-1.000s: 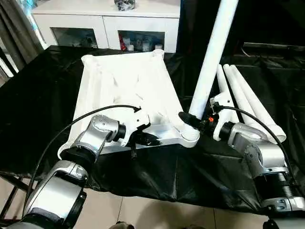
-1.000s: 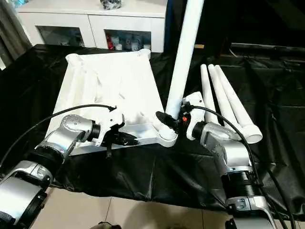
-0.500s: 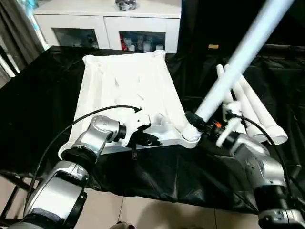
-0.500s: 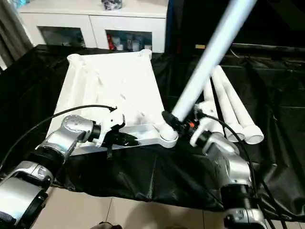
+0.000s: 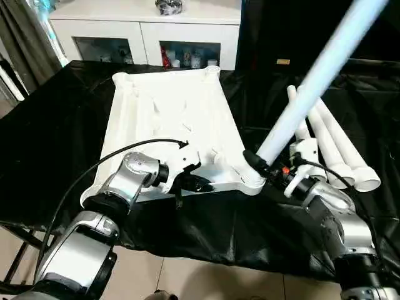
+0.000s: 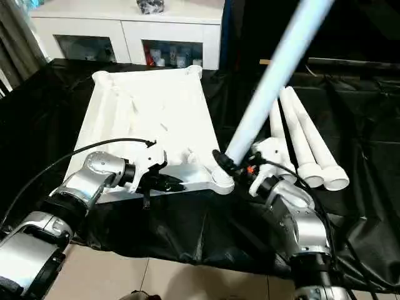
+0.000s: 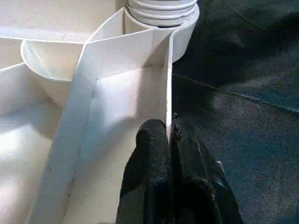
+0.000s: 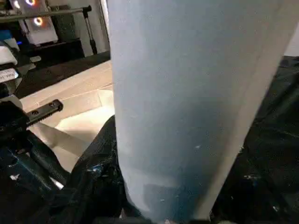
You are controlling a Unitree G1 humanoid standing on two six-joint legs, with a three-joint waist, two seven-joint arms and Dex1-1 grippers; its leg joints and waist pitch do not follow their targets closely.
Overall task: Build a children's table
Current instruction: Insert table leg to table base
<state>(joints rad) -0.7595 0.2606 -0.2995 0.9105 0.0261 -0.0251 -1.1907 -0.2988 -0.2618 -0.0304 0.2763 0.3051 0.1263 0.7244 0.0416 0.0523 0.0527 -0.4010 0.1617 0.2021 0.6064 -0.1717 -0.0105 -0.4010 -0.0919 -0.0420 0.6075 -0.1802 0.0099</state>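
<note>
**A:** Start at the left. What's the left gripper (image 5: 199, 185) doing?

**B:** It sits at the near edge of the tabletop (image 5: 169, 119), which lies upside down on the black cloth (image 5: 50, 144) with its ribbed underside up. In the left wrist view the two black fingers (image 7: 154, 163) are pinched tight on the thin upright wall of the near rim, one finger on each side of it. So it is clenched on the tabletop's edge.

**A:** And the tabletop itself?

**B:** Left of centre on the cloth, long side running from near to far, with a round socket at each corner that can be seen. Beyond its far end stands a white cabinet (image 5: 144, 28) with glass doors.

**A:** Moving right, what's at the near right corner?

**B:** The near right socket (image 5: 251, 182) has a leg (image 5: 312, 81) standing in it. The leg leans up and to the right, well off upright, and runs out of the picture at the top.

**A:** Who holds it?

**B:** The right gripper (image 5: 265, 170) grasps it low down, just above the socket. The right wrist view shows the tube (image 8: 187, 107) between its dark fingers (image 8: 93, 177).

**A:** Anything further right?

**B:** Three spare legs (image 5: 340, 153) lie side by side on the cloth, touching one another, just behind the right forearm, their open ends toward the near right.
</note>
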